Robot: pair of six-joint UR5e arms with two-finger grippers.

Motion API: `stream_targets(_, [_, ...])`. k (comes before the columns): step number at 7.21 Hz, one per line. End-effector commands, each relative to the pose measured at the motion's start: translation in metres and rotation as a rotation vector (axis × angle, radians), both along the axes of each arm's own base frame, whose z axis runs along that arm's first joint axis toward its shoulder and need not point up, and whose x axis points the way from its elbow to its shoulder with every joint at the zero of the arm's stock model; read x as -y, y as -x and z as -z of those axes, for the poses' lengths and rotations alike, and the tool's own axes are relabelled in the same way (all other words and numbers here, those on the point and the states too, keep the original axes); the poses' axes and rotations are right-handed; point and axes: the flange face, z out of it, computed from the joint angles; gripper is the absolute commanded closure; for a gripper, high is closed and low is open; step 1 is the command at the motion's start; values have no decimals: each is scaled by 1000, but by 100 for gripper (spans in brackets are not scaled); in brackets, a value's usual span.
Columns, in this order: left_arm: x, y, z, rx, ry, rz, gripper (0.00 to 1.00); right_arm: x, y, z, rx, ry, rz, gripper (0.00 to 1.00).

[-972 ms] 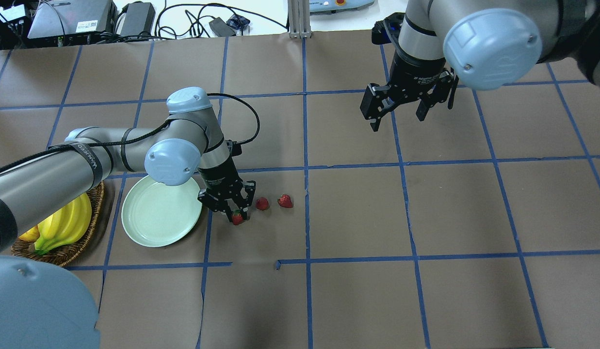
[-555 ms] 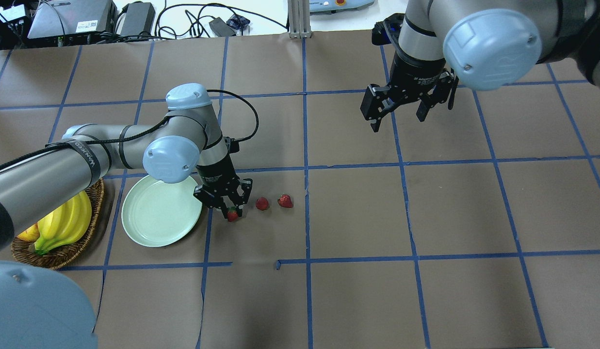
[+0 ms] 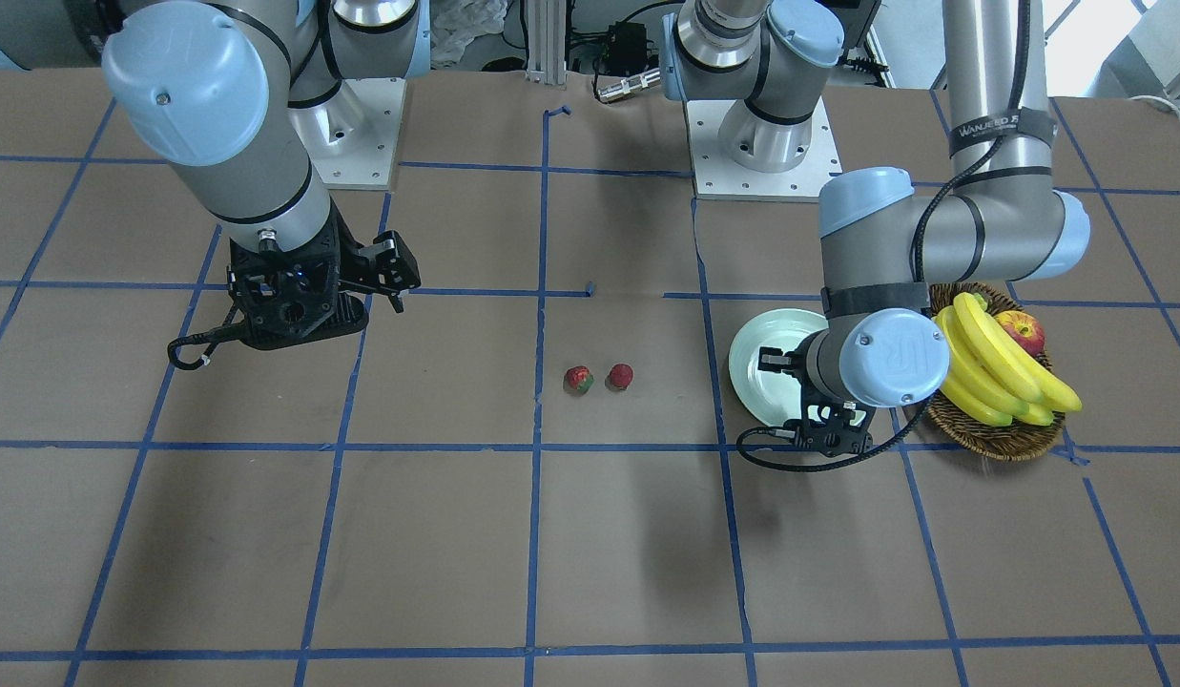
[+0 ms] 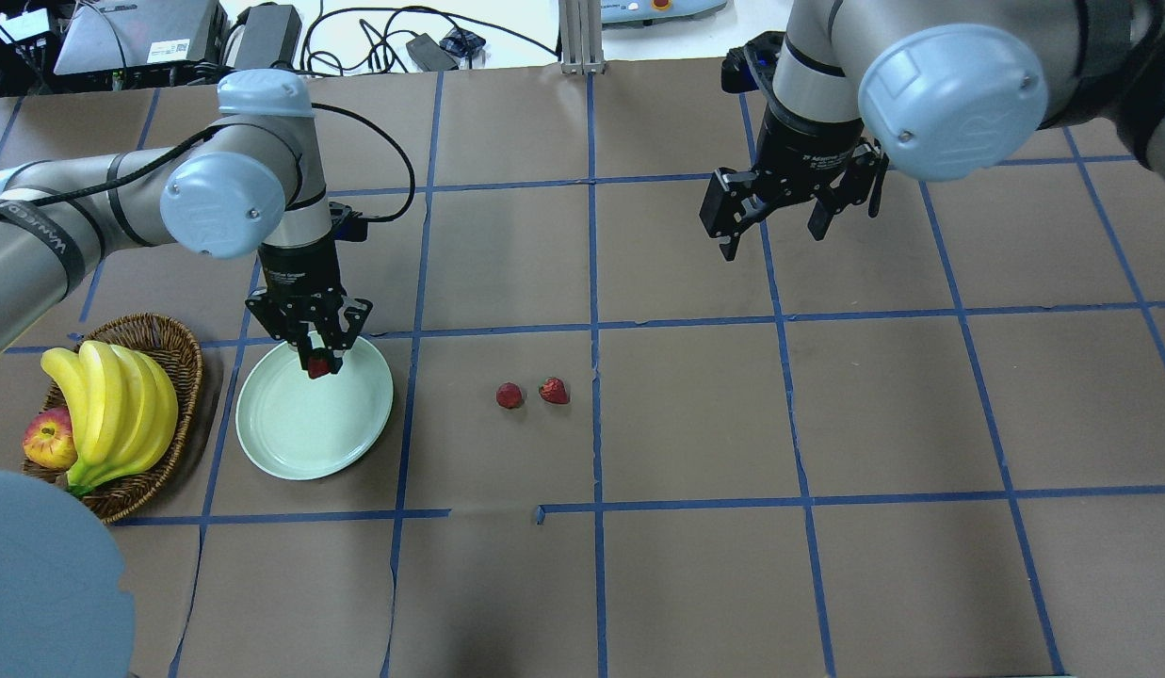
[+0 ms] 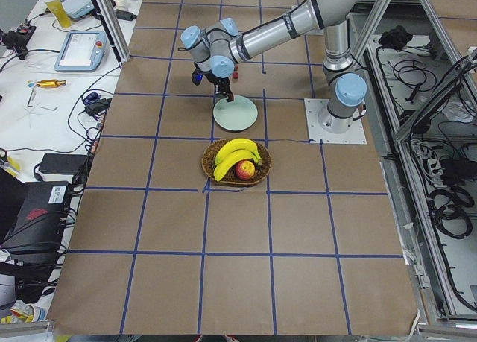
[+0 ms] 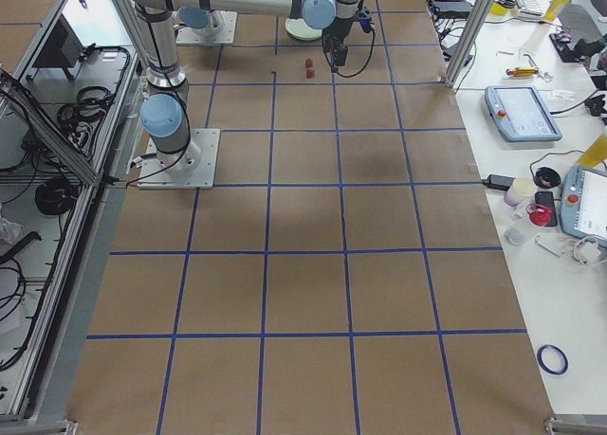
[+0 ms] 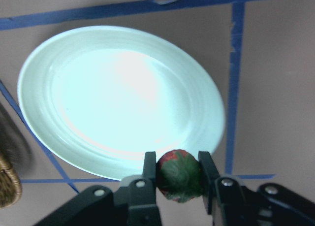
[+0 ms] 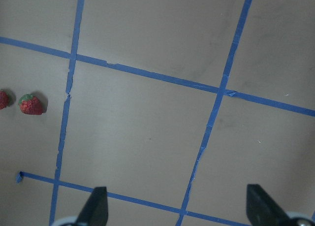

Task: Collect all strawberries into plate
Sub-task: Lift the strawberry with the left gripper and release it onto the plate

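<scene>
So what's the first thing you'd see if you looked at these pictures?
Probably the left gripper pinching a tiny red strawberry right over the rim of the mint-green plate. Next come two more strawberries, lying side by side on the brown table, to the plate's right in the overhead view. The bright yellow bananas in the wicker basket, left of the plate, pop out too.
</scene>
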Motion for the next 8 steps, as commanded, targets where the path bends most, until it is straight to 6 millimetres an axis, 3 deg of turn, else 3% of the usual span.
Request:
stream_targets(1, [3,-20,32,-3,14,14,100,0,-1,1,3,0,0,0])
stream_targets(2, [6,-21,40,-4,13,8,29,0,-1,1,3,0,0,0])
stream_targets(3, [7,-21,36,-7,20,13,0,0,-1,1,5,0,2,0])
stream_targets(5, [12,-8,5,-9,85,14,0,-2,-1,6,-3,-6,6,0])
stream_targets(7, [16,24,-13,-78,146,-67,0,-2,-1,6,2,-6,8,0])
stream_targets(8, [12,49,-14,-80,157,-131,0,-2,-1,6,-1,-5,6,0])
